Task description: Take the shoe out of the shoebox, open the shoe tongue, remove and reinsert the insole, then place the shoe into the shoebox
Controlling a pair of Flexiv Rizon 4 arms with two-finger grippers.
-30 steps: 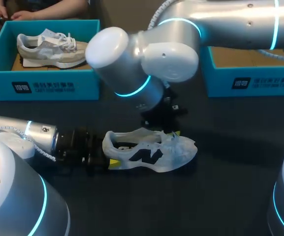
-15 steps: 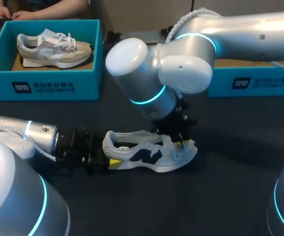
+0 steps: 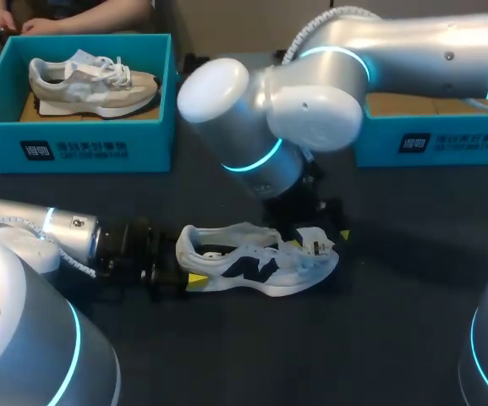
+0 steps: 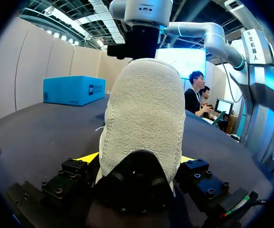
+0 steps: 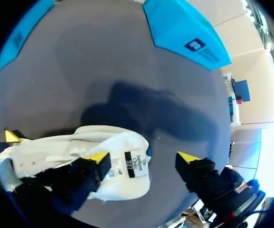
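A dark, matte table (image 3: 396, 330) carries a teal cardboard box (image 3: 83, 148) holding a beige shoe (image 3: 91, 85), and a second box (image 3: 430, 144) of the same teal, both beyond the grippers. The white shoe (image 3: 256, 260), mesh with a dark side logo, stands on its sole on the table, outside both boxes. The left gripper (image 4: 137, 159) clamps its fuzzy, rounded heel (image 4: 144, 114) from both sides. The right gripper (image 5: 144, 157) is spread wide at the toe end: one finger touches the labelled tongue (image 5: 136, 165), and the other hangs beside the shoe above bare table.

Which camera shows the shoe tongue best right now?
Right wrist view: the tongue lies label-up between the tips of the open right pincer. Head view shows it small; left wrist view shows only the heel of the shoe.
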